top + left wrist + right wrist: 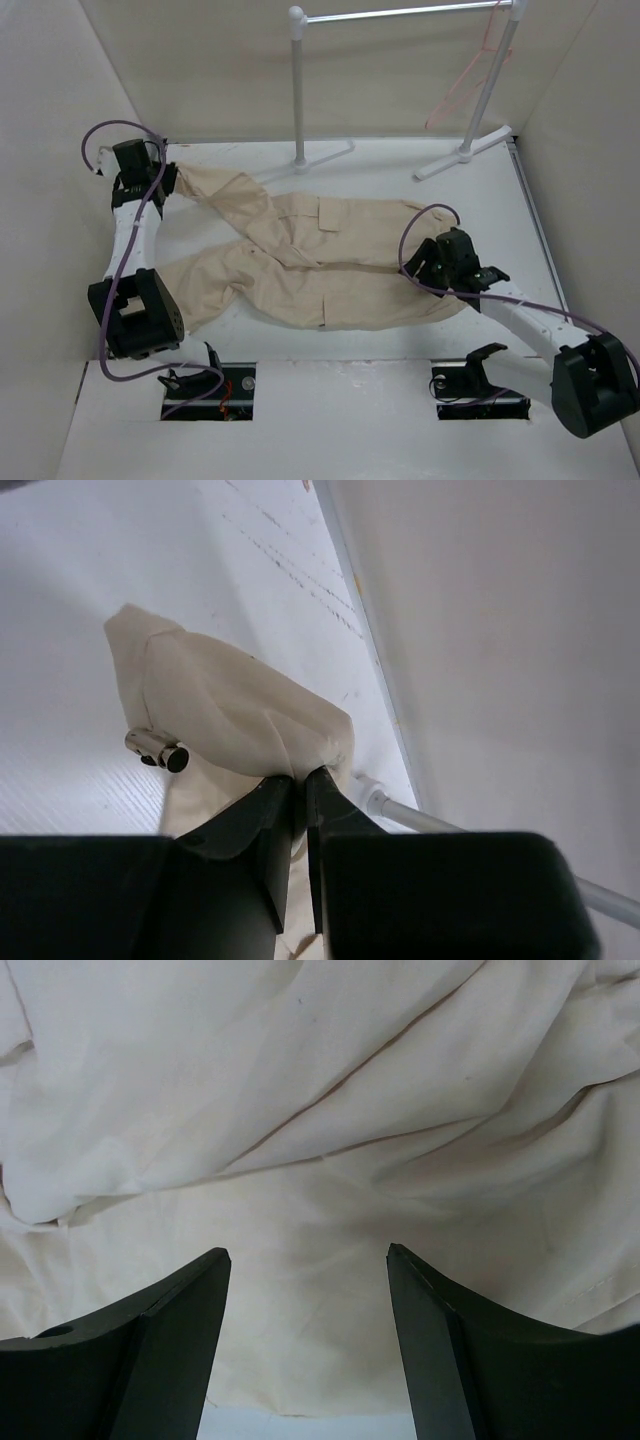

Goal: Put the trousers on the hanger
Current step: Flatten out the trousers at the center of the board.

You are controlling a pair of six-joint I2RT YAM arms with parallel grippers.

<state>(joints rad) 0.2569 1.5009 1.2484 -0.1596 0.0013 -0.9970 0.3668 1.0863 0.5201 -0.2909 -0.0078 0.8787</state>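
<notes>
Where the white table (400, 180) lies between pale walls, the trousers (320, 260) sprawl flat across its middle, waist towards the right and the two legs splayed out to the left, one running to the far left corner and the other towards the near left. Behind them stands a white rack (298, 90) with a metal rail, its feet on the far part of the table, well apart from the cloth. From the right end of that rail hangs the pink hanger (462, 80), tilted, beside the rack's right post. At the far left corner the left gripper (300, 778) is clamped on the trousers, its fingers (262, 805) drawn nearly together with a fold of the far leg's end pinched between them and the cloth bunching up beyond. Over the waist end the right gripper (308, 1250) hangs with its fingers (190, 1300) set wide apart, rumpled cloth filling the view between and beyond them.
</notes>
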